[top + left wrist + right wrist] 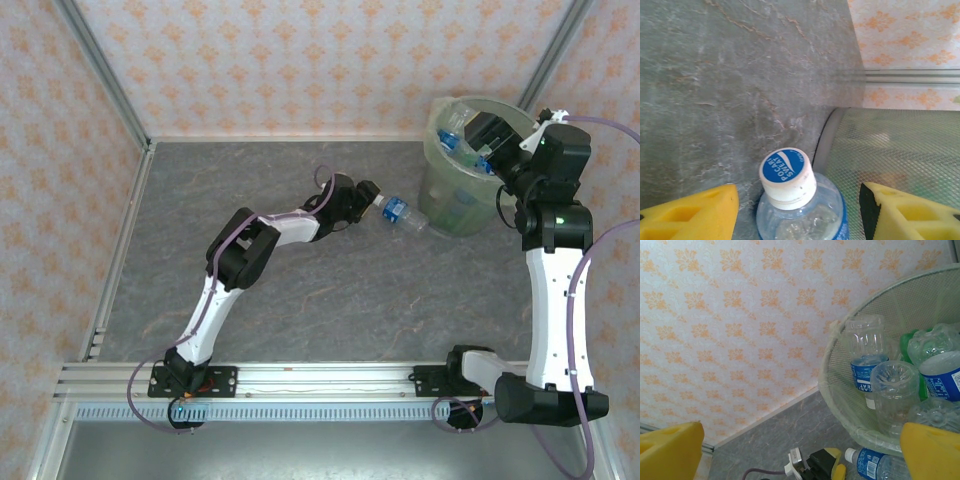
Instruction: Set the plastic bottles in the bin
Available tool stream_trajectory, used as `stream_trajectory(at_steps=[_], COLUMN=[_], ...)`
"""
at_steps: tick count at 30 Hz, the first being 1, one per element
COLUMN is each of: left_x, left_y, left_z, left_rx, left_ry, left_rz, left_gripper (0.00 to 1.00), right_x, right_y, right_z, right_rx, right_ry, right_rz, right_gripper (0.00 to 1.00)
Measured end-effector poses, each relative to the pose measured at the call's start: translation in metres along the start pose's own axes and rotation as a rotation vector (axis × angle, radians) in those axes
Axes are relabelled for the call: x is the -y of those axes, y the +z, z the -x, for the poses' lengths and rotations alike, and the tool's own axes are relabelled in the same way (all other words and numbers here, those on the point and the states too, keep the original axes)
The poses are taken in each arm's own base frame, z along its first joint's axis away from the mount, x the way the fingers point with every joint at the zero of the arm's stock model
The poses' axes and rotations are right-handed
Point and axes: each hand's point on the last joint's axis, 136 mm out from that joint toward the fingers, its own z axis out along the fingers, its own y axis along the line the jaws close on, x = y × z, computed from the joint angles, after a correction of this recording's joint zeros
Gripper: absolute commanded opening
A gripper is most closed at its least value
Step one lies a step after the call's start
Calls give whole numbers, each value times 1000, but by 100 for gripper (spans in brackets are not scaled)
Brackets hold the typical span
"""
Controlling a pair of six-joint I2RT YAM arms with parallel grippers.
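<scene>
left claw (799, 205): released, yellow fingers (695, 212) stand either side of the bottle's cap end, a gap on both sides, nothing grasped
loose bottle (401, 212): clear, blue label, white cap; right at the left claw's tips and just beside the bin's foot; looks to lie on its side on the bench
long axis: runs claw-to-bin in the top view, cap end toward the claw, base toward the bin
bin (462, 205): pale green, netted wall, right of the loose bottle, near the back-right corner
binned bottles (866, 362): several, clear with blue labels, one green
right claw (802, 435): released wide, over the bin's rim, nothing between its fingers
nearer arm: left, plainly; judged next step is to clench, then lift over the rim
bench (300, 300): grey, marbled, flat
walls (300, 60): white with orange motif, metal posts in the corners
</scene>
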Motion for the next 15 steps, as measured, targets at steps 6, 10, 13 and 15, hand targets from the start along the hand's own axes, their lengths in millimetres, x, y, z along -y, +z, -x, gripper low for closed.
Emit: stream_trajectory(at_steps=[6, 10, 13, 15], left_x=[0, -1, 2, -1], left_y=[11, 19, 22, 25], left_z=[1, 1, 0, -3], left_rx=[1, -8, -13, -16], left_ry=[-33, -44, -59, -64], left_rz=[-20, -32, -51, -56], left_gripper=[62, 60, 59, 59], right_x=[0, 0, 1, 1], right_y=[0, 0, 0, 1], right_z=[0, 0, 0, 0], right_rx=[2, 2, 2, 1], right_ry=[0, 3, 3, 3], right_rz=[-3, -3, -3, -4], right_gripper=[100, 100, 100, 100])
